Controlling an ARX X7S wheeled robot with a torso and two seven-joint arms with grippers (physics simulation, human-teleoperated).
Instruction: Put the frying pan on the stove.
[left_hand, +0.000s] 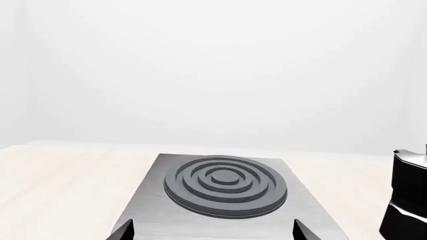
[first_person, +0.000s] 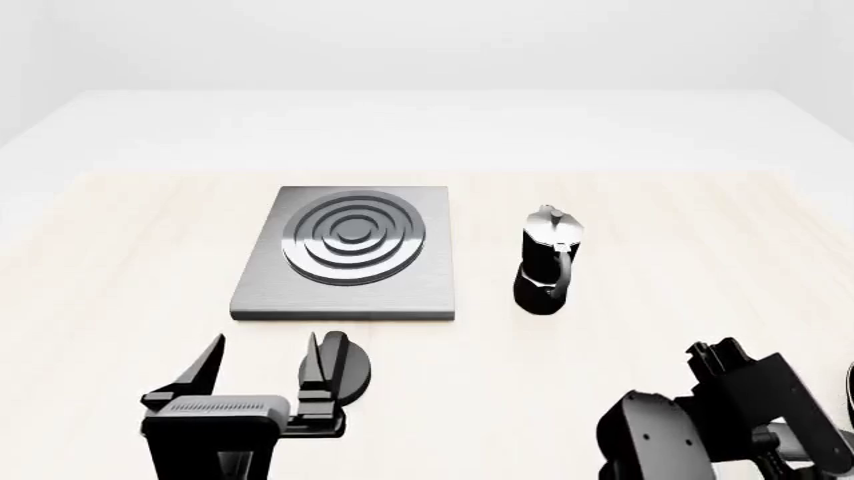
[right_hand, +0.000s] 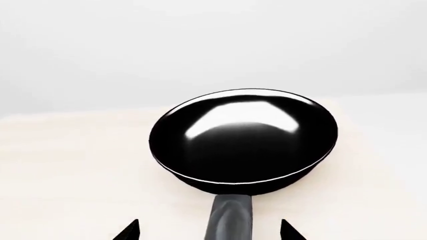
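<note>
The frying pan (right_hand: 243, 137), glossy black and round, lies on the pale table in the right wrist view. Its long handle (right_hand: 230, 220) runs back between the two tips of my right gripper (right_hand: 210, 231), which is open; there is a gap on each side of the handle. The stove (first_person: 347, 250), a grey metal slab with dark concentric rings, lies left of centre in the head view. My left gripper (first_person: 267, 350) is open and empty just in front of the stove (left_hand: 227, 185). The head view barely shows the pan.
A black-and-silver moka pot (first_person: 547, 260) stands upright right of the stove, and it shows at the edge of the left wrist view as the moka pot (left_hand: 407, 195). A small round black knob (first_person: 354, 368) lies beside my left gripper. My right arm (first_person: 727, 415) fills the lower right.
</note>
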